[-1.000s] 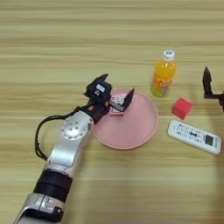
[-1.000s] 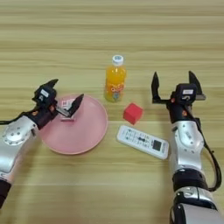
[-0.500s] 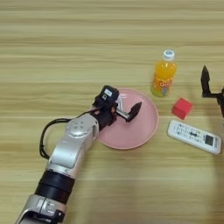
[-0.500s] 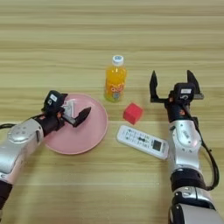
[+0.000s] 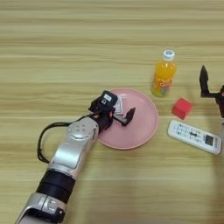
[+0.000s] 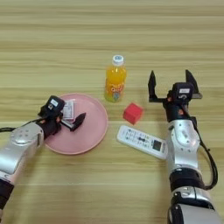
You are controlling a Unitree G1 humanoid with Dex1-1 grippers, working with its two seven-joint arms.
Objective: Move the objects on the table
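The pink plate (image 5: 141, 127) lies at the table's middle. On its rear left part rests the small red-and-white box (image 5: 117, 105), flat on the plate. My left gripper (image 5: 123, 114) is low over the plate, open, with the box lying between its fingers; one black finger (image 5: 130, 115) points right across the plate. The orange bottle (image 5: 164, 78) stands upright just behind the plate's right rim. My right gripper (image 6: 171, 83) hangs open and empty at the far right, well apart from these things.
A red cube (image 6: 133, 113) sits right of the plate, and a white remote control (image 6: 141, 141) lies in front of it. The wooden table (image 5: 65, 43) stretches bare to the rear and left. A black cable (image 5: 43, 135) loops beside my left forearm.
My left gripper has moved down to low over the plate, while the box stayed on the plate. The right arm has moved slightly left.
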